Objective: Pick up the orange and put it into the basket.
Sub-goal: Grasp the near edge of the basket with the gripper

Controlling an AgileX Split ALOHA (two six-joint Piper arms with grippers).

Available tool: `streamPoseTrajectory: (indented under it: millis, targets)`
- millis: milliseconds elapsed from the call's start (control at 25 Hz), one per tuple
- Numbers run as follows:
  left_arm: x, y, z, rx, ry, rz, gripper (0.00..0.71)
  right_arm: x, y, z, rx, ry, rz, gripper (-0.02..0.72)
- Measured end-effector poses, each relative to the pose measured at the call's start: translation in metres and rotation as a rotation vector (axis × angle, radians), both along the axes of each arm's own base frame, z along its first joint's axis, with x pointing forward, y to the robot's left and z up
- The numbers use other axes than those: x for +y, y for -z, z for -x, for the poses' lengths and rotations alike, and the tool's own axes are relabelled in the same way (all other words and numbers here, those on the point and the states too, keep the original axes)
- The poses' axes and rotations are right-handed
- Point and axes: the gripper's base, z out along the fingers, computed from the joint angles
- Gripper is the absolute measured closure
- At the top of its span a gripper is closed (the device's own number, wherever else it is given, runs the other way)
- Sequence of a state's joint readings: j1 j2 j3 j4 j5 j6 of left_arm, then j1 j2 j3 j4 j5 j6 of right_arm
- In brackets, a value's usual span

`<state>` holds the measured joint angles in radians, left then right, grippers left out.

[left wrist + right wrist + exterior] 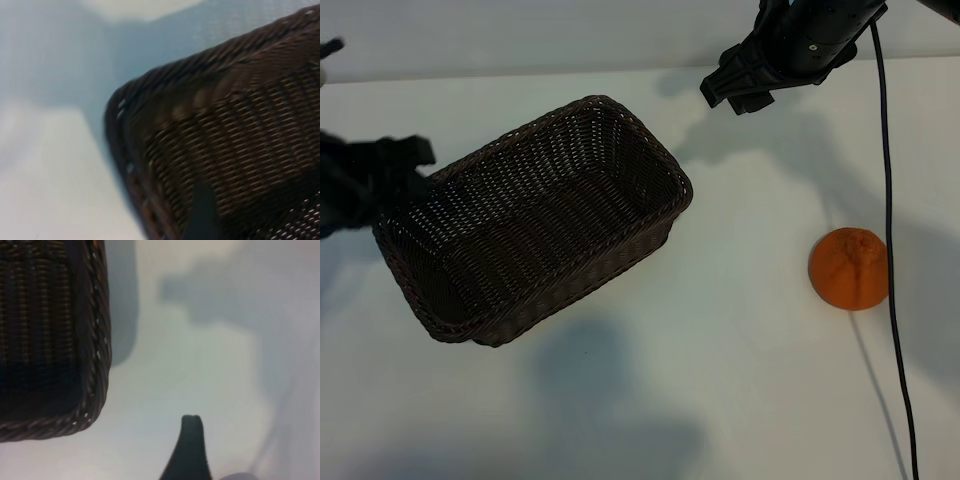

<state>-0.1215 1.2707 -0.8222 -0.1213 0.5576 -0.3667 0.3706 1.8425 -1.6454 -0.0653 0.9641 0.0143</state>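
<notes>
One orange [849,268], on the white table [740,330], well right of the basket [535,215], untouched. One wicker basket, set diagonally, holding nothing. Left gripper [395,165] at the basket's left end, jaws apart, gripping nothing. Right gripper [735,88] beyond the basket's far corner, jaws apart, nothing held.

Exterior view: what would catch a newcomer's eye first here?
The dark wicker basket fills the table's left half, lying askew and empty. The orange sits alone at the right, well clear of it. The left hand is at the basket's left end; the right hand hangs at the top.
</notes>
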Motion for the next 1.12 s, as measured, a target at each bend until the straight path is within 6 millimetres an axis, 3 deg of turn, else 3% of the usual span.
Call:
streamPoseTrajectory:
  millis: [240, 480, 1120]
  targets:
    - [0.008, 0.016, 0.019, 0.062, -0.101, -0.014, 0.122, 0.000, 0.000, 0.000, -0.003, -0.001, -0.001, 0.108]
    - [0.012, 0.026, 0.022, 0.067, -0.162, -0.014, 0.122, 0.000, 0.000, -0.001, -0.009, -0.001, -0.003, 0.108]
    - [0.006, 0.068, -0.002, 0.134, -0.201, 0.034, 0.122, 0.001, -0.001, -0.002, -0.021, -0.003, -0.006, 0.108]
